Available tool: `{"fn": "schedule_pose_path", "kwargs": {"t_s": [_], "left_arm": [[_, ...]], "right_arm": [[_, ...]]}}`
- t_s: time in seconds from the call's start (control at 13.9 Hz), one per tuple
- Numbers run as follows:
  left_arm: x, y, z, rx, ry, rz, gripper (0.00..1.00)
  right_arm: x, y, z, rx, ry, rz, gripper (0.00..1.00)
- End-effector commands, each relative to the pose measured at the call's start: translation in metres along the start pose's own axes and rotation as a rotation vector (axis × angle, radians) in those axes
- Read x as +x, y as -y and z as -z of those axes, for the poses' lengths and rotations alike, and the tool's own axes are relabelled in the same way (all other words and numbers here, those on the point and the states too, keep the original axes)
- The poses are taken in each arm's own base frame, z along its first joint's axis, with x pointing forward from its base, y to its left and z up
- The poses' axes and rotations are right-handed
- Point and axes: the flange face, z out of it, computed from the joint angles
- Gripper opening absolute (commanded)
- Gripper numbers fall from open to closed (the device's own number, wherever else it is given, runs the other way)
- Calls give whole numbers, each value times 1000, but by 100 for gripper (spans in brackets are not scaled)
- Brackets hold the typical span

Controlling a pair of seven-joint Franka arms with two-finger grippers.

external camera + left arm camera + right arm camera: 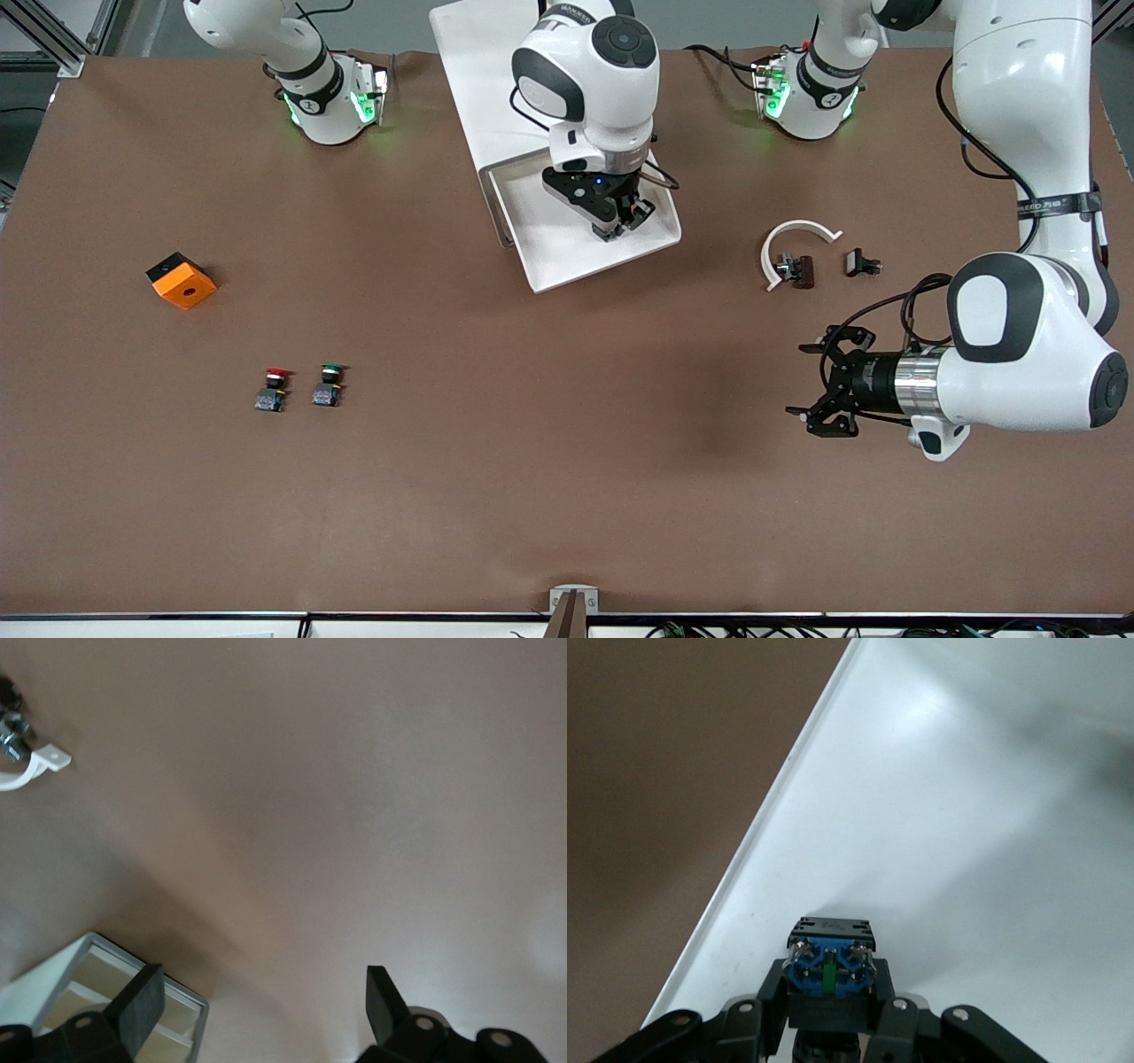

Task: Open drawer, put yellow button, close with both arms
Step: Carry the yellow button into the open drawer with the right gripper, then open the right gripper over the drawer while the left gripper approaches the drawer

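Over the pulled-out drawer (pixel 567 257), the right gripper (pixel 623 221) hangs with its jaws clenched on the yellow button (pixel 830 970), whose bluish base faces the wrist camera while its cap points sideways over the white tray floor directly under the jaws; the cap itself is hidden, so its colour cannot be confirmed here. The button's long axis runs across the jaws' reach, roughly parallel to the tray floor, and in the right wrist view the tray's raised edge passes close beside the jaws, with bare brown bench (pixel 532 461) outside it. That gap beneath the jaws is the relation that matters: by the look of it the button needs only to go down and be let go to land inside the drawer. The red button (pixel 274 388) and green button (pixel 329 384) stand side by side on the bench, well apart from either gripper, toward the right arm's end. The left gripper (pixel 822 381) waits above open bench with its jaws released and nothing between them; its wrist view catches a corner of the cabinet (pixel 115 992) just past one fingertip. The right arm is plainly the nearer one to the drawer.
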Motion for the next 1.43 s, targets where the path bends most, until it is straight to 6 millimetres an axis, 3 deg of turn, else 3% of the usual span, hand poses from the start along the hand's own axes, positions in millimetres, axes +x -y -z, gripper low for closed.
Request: {"fn": "schedule_pose_path", "kwargs": {"t_s": [0.0,0.14,0.29,0.43,0.57,0.79,1.15,1.36], "left_arm": [[-3,4,7,2,-38,-66,100],[-22,7,10,39,-127,-153,100],[-41,10,-6,93,-174,-208,100],[-59,20,-21,137,-199,-232,100],[-87,34,-33,153,-210,-270,100],[-108,59,-59,142,-220,-295,100],[-155,82,-117,123,-262,-399,100],[-189,100,-159,92,-324,-525,100]], "right_arm": [[-1,8,-1,10,-18,-16,100],[15,11,6,17,-11,-26,100],[35,15,27,16,-7,-4,100],[71,13,50,-19,11,46,100],[120,5,74,-41,44,116,100],[224,-24,105,-35,74,232,100],[367,-88,106,-94,131,397,100],[453,-144,105,-112,170,498,100]]}}
